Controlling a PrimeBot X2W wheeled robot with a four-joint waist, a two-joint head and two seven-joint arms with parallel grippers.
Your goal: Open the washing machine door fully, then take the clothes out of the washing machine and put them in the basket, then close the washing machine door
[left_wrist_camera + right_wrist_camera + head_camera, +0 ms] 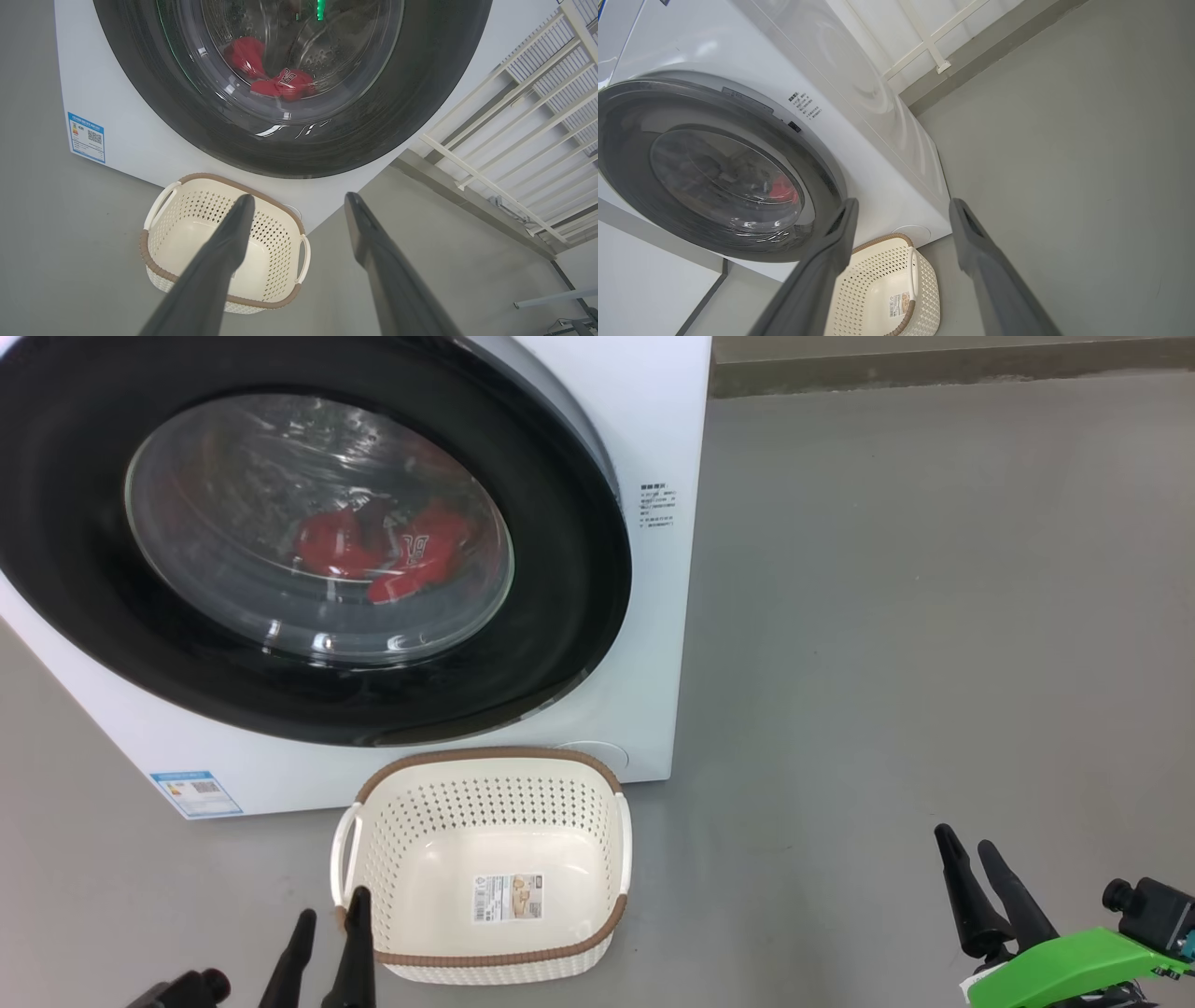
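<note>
Washing machine door (560,569) sits shut against the front of the white washing machine (658,420), so the first step is not yet done. Through its bulging glass the red clothes (383,555) lie in a heap low in the drum. The empty basket (485,754) stands on the grey floor (887,616) just in front of the machine, below the door. The left hand (332,903) hangs by the basket's near left corner with its fingers spread and nothing between them. The right hand (963,837) is well apart to the right over bare floor, likewise spread and empty. The door is likely stiff and fairly heavy, swinging on a hinge, and its glossy black rim looks slippery. No handle shows plainly, so the better hold is probably a fingertip hooked behind the rim's right edge, not a pinch on the glass. The clothes should be light, limp and easy to snag, best pinched at a bunched fold.
</note>
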